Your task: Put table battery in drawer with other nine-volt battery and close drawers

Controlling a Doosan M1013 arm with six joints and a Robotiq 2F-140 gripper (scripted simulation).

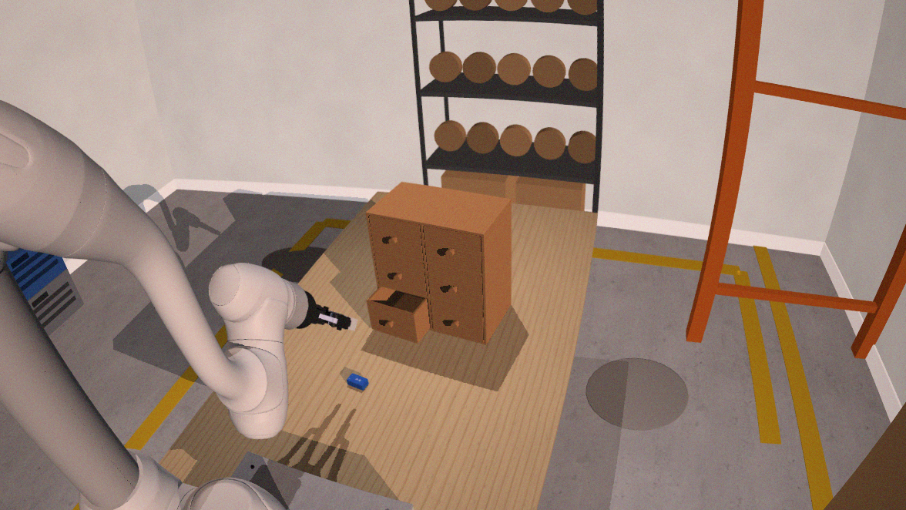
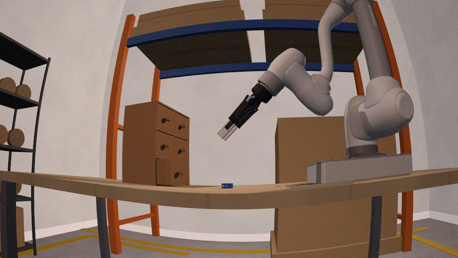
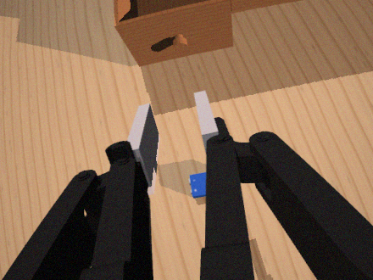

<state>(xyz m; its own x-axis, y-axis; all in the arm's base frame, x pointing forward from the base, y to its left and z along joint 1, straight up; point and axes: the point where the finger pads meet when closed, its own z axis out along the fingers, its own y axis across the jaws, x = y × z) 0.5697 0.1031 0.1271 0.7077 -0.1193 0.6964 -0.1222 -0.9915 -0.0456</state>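
I am holding my gripper in the air above the table, tilted downward, its fingers standing a narrow gap apart and gripping nothing. The nine-volt battery is lying flat on the table, well below my fingertips; in the wrist view it is showing at about 5 o'clock from them, partly hidden behind one finger. The small chest is standing upright toward 12 o'clock in that view. Its bottom drawer, in the column that shows left from above, is sitting partly pulled out, and what I am seeing of its inside is dark. The other five drawers are sitting flush with the front.
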